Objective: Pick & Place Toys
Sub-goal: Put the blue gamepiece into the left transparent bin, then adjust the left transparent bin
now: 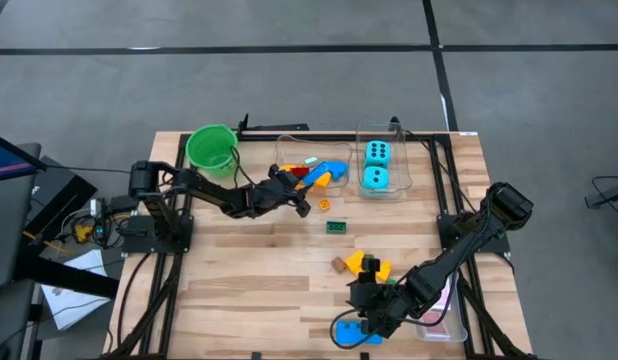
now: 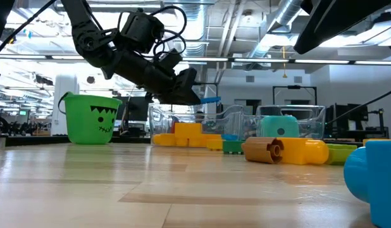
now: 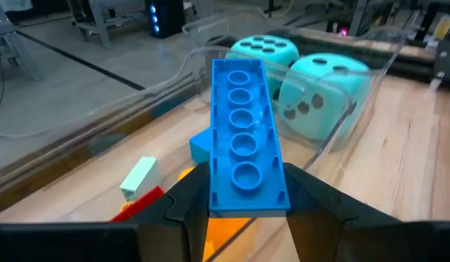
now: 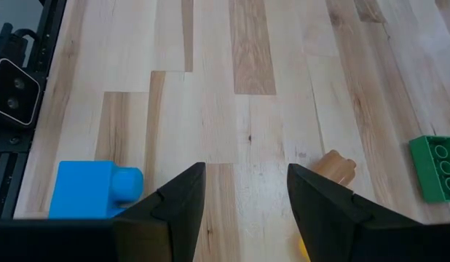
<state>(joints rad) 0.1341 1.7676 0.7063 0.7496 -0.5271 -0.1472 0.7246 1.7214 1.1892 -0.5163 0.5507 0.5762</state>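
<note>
While the left gripper (image 3: 243,211) clamps a long blue studded plastic brick (image 3: 243,138) over the clear plastic tub (image 1: 289,150) near the table's far edge, releasing comes next; right gripper (image 4: 245,196) hangs spread, empty.

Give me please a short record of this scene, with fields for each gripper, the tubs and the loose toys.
left gripper: shut on long blue block, raised over left tub
right gripper: open, empty, near front table edge
right tub: two cyan dice
loose toys: green block, yellow blocks, blue block
bucket: green, back left
</note>
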